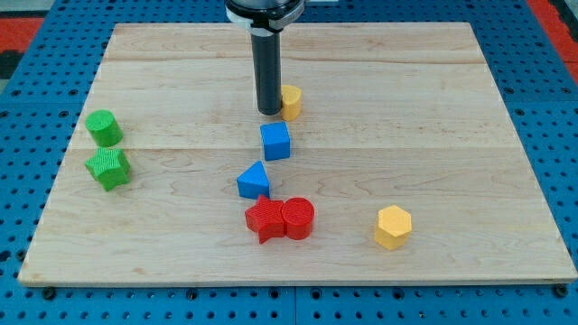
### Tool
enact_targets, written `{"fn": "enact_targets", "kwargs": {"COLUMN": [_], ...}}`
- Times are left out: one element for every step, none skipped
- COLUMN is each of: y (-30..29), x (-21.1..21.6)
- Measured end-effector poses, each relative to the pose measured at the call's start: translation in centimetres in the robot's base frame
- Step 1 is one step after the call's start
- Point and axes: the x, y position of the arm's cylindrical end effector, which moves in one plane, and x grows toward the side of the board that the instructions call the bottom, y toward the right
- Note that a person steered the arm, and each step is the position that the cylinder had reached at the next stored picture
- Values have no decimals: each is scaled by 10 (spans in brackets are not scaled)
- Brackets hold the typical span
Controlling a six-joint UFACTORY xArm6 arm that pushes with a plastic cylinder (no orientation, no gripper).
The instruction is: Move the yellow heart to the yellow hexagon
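Pale wood makes up the board, the largest thing in view, with blue pegboard around it. The arm ends in a dark rod, not a gripper, so there are no fingers to release or clench; the tip rests just to the view's left of the yellow heart, seemingly touching it, though the rod hides part of the block and its heart shape is hard to confirm. The yellow hexagon lies well apart, toward the view's bottom right. Just below the heart sits the blue cube, then the blue triangle, the red star and red cylinder touching each other. The step in hand looks like the opening push. The next move likely calls for driving the heart rightward and downward, clear of the blue cube.
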Motion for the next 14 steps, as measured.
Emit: {"fn": "enact_targets", "kwargs": {"y": [-15,-38,-69,-5,49,99,82,45,39,106,114,169,226,185], "x": [-4,-9,-22,-25,4,58,64,43,23,19,6,41,106,81]}}
